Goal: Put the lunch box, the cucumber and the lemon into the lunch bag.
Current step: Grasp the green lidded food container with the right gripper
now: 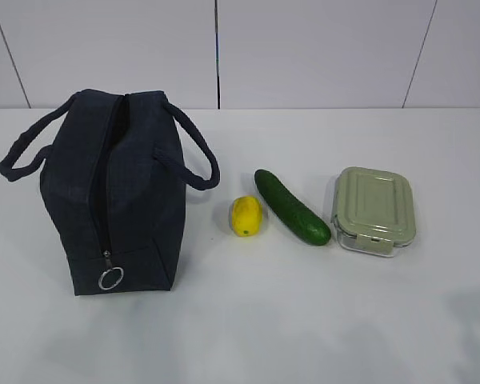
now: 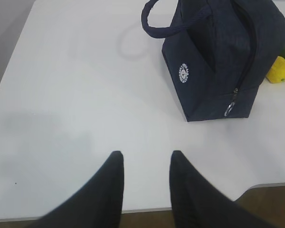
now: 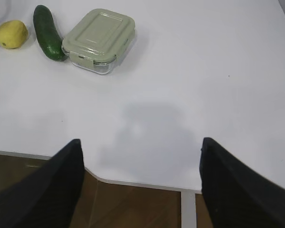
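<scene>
The right gripper [image 3: 140,178] gapes wide and the left gripper [image 2: 143,178] stands partly apart, both empty above the table's [image 1: 320,320] near edge. From the right one, the lunch box [image 3: 99,40] lies toward eleven o'clock: rigid, probably weightiest, best clamped across its short sides. The cucumber [image 3: 46,32] touches it, crowding that flank; the lemon [image 3: 12,33], round and likely slippery, sits beyond. The lunch bag [image 1: 116,192] looks unzipped.
</scene>
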Controlling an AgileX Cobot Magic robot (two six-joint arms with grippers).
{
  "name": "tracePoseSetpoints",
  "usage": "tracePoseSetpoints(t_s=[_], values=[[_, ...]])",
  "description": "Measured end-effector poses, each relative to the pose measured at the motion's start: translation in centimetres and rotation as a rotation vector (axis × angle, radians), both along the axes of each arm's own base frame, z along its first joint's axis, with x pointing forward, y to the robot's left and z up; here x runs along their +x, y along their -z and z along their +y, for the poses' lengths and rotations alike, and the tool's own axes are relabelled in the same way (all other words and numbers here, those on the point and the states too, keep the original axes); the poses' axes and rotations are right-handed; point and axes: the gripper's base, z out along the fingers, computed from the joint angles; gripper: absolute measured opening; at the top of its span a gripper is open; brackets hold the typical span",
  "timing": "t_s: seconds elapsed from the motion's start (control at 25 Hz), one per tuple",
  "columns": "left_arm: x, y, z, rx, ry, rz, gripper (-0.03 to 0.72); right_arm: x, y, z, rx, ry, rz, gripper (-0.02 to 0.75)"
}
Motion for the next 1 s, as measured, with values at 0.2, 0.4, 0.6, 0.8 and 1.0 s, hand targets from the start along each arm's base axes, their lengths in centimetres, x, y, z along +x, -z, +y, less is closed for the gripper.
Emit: tracePoseSetpoints(t_s=[0.2, 0.4, 0.6, 0.8, 1.0], values=[[0.0, 0.0, 0.0, 0.000, 0.000, 0.000, 0.235, 1.2, -0.3, 0.1, 0.026, 0.024, 0.079, 0.586], [0.0, 0.0, 0.0, 0.000, 0.000, 0.000, 0.235, 3.5, -1.2, 0.4, 0.041, 0.042, 0.201, 0.586], [0.0, 0.0, 0.0, 0.000, 0.000, 0.000, 0.235, 6.5, -2.8, 0.9, 0.061, 0.034, 0.246, 0.586], [0.0, 0.0, 0.0, 0.000, 0.000, 0.000, 0.235, 10.1, -3.0, 2.1, 0.166, 0.019, 0.302, 0.586], [0.0, 0.0, 0.0, 0.000, 0.000, 0.000, 0.235, 13.3, -1.9, 3.2, 0.279, 0.012, 0.386, 0.586]])
